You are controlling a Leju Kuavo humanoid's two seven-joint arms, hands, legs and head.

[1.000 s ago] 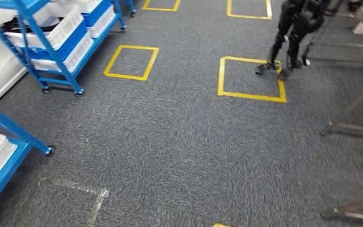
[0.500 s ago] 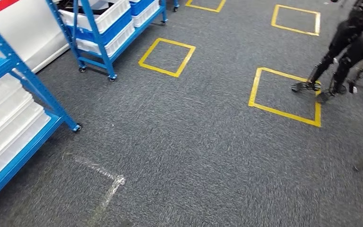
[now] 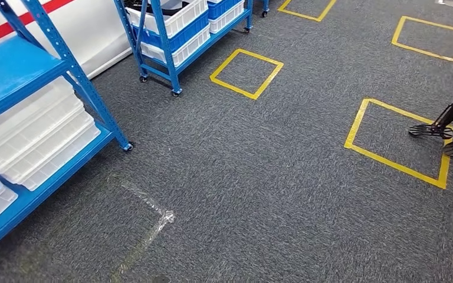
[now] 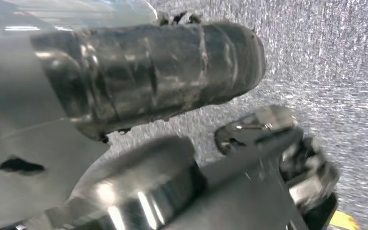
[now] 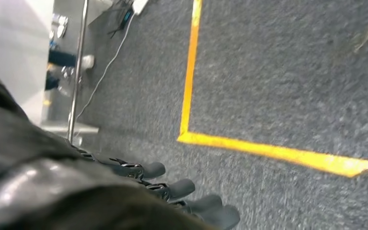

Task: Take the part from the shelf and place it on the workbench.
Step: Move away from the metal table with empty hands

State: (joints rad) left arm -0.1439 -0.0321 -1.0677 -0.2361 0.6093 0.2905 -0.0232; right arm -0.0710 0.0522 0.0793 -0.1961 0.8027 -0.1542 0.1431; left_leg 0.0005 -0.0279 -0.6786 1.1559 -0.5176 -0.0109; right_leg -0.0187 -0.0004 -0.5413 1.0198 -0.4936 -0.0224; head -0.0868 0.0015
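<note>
Shelving stands off to my left, and that is the direction the coming move turns on: the near blue shelf (image 3: 32, 112) runs along the left edge of my head view, its long side stretching away from me toward the white wall (image 3: 88, 32), with flat white trays (image 3: 35, 138) stacked on its lower level. A second blue shelf (image 3: 171, 35) on castors stands further on, loaded with white and blue bins (image 3: 180, 20). I cannot pick out the part itself among these; whatever I am to take is too small or hidden from here. My left hand (image 4: 187, 139) hangs by my side above the carpet, closer to the shelves than the right; the picture is blurred, its thick thumb and dark fingers look apart with nothing between them, so I judge it empty. My right hand (image 5: 172, 191) hangs too, fingers stretched out side by side, holding nothing. Grey carpet (image 3: 259, 177) lies between me and the shelf, marked with yellow tape squares (image 3: 246, 72) and a strip of clear tape (image 3: 147, 218). Dark robot feet (image 3: 442, 132) stand at the right edge. I see no workbench.
</note>
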